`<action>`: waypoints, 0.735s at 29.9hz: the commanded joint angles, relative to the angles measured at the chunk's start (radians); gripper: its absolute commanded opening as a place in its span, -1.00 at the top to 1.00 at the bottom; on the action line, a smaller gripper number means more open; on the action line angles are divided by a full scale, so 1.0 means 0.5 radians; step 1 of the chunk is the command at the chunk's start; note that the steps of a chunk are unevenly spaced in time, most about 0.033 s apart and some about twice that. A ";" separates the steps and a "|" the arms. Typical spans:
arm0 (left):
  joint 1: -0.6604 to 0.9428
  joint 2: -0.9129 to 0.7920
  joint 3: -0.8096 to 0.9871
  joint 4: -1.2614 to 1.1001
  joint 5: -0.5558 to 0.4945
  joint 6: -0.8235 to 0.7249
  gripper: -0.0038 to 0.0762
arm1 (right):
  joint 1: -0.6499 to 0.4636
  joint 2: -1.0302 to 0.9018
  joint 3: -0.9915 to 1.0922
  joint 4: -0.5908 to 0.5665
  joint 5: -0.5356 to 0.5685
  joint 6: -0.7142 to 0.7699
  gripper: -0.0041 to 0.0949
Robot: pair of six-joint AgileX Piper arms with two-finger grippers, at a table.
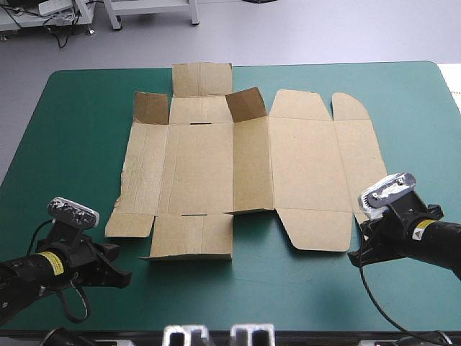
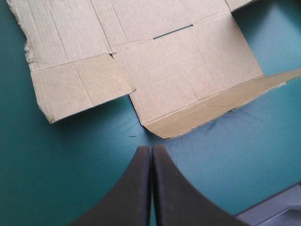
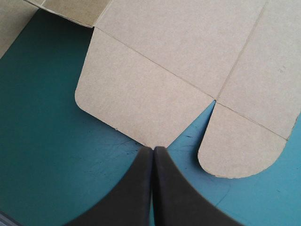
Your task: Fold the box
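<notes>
The brown box (image 1: 245, 173) lies as a flat cut sheet in the middle of the table. Two small flaps (image 1: 245, 104) on its far side stand partly raised. My left gripper (image 1: 124, 276) is shut and hovers near the table's front left. In its wrist view the gripper (image 2: 151, 149) points at the sheet's near flap (image 2: 188, 75), a short gap of cover between them. My right gripper (image 1: 354, 257) is shut at the front right. Its tips (image 3: 153, 149) hover above the edge of the large rounded flap (image 3: 141, 89), beside a smaller rounded tab (image 3: 240, 146).
Teal-green cover (image 1: 72, 144) shows bare on both sides of the sheet and in a strip along the near edge (image 1: 288, 303). The sheet's left rim (image 1: 124, 173) is ragged.
</notes>
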 commanded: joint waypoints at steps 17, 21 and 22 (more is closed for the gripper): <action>-0.013 0.515 -0.240 -0.474 -0.383 0.401 0.87 | -0.001 -0.005 -0.066 0.032 -0.089 -0.029 0.97; -0.009 0.712 -0.488 -0.488 -0.381 0.517 0.87 | -0.001 -0.005 -0.066 0.032 -0.098 -0.035 0.97; -0.009 0.749 -0.532 -0.488 -0.369 0.540 0.87 | -0.001 -0.005 -0.066 0.032 -0.098 -0.042 0.97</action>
